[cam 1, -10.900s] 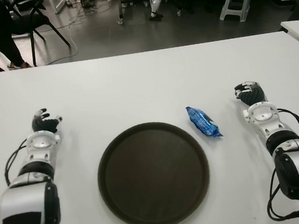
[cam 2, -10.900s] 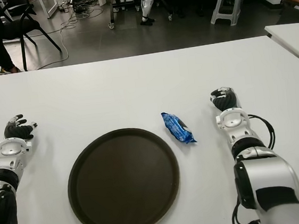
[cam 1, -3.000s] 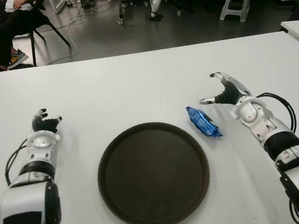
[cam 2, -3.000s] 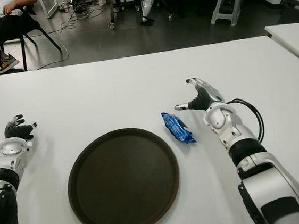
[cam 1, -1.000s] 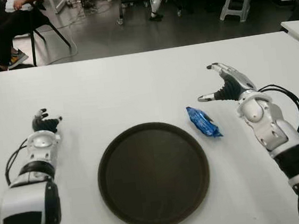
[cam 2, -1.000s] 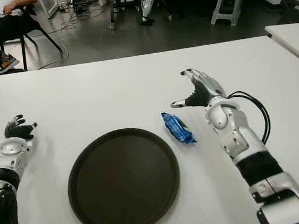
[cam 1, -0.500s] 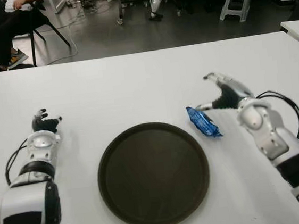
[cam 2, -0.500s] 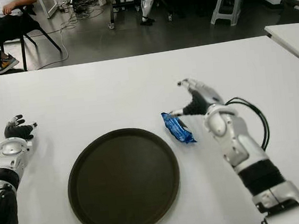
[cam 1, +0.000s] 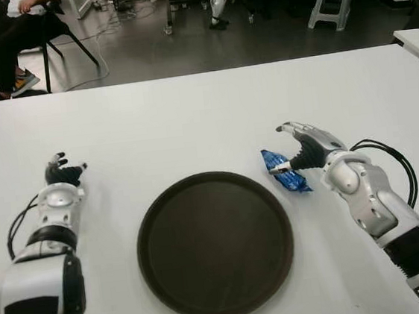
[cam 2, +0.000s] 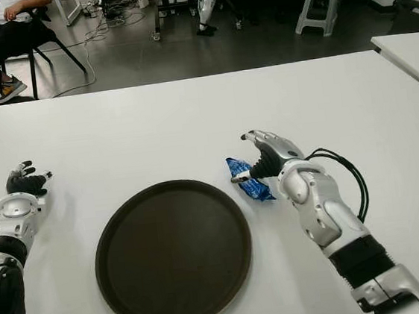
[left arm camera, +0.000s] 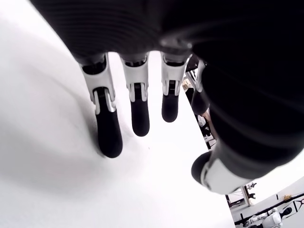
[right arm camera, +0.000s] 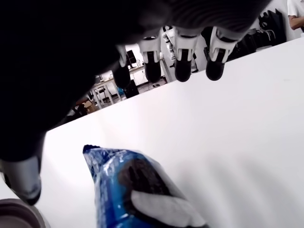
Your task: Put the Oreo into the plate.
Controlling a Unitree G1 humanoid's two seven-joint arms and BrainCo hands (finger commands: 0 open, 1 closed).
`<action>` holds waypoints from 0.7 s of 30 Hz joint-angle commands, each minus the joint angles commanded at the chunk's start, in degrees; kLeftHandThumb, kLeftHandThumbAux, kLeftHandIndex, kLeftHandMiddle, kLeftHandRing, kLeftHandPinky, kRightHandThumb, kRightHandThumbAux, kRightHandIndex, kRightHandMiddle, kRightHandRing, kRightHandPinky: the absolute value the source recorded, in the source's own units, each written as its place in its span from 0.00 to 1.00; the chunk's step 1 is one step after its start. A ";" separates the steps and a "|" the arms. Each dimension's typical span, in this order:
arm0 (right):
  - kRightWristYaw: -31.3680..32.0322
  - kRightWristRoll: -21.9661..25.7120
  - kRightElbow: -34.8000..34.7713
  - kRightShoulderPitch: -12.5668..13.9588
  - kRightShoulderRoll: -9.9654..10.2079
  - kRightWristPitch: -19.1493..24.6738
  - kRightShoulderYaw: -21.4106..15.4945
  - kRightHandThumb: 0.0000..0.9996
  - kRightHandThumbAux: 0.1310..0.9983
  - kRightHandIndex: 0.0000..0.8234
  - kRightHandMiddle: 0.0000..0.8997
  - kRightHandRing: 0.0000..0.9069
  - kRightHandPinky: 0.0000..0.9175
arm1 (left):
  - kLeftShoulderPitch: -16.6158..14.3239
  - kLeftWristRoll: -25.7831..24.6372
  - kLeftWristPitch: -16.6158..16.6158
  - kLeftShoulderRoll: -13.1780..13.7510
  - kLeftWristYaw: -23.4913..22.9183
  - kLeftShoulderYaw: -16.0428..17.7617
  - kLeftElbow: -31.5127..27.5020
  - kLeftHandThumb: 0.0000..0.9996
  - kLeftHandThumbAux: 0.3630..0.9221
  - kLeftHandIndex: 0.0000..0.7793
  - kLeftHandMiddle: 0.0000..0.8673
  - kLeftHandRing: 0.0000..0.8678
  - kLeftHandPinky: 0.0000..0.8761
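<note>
One blue Oreo packet [cam 1: 285, 171] lies on the white table [cam 1: 190, 114] at the plate's [cam 1: 214, 244] two o'clock, just beside its rim. The right hand [cam 1: 304, 149] hovers over it, fingers spread wide, holding nothing — the reach step. Next: close around the packet, lift, carry toward eight o'clock. The left hand [cam 1: 61, 175] shows idle at the plate's ten o'clock, fingers relaxed.
</note>
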 joint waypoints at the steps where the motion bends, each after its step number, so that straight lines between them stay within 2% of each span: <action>1: 0.14 -0.13 0.03 -0.03 0.01 0.11 0.08 0.00 0.54 0.00 0.00 0.00 0.00 | 0.01 -0.02 -0.03 -0.01 0.02 0.03 0.00 0.33 0.70 0.13 0.16 0.19 0.20; 14: 1.29 -0.89 3.36 -1.01 -0.11 0.19 1.76 0.00 0.57 0.00 0.00 0.00 0.00 | -0.04 0.07 0.22 -0.20 0.07 0.21 0.02 0.29 0.66 0.12 0.16 0.18 0.19; 21: 0.75 -1.40 4.37 -1.34 -0.02 -0.49 1.97 0.00 0.57 0.00 0.00 0.00 0.00 | -0.09 0.42 0.41 -0.22 0.17 -0.20 0.06 0.30 0.67 0.17 0.17 0.19 0.20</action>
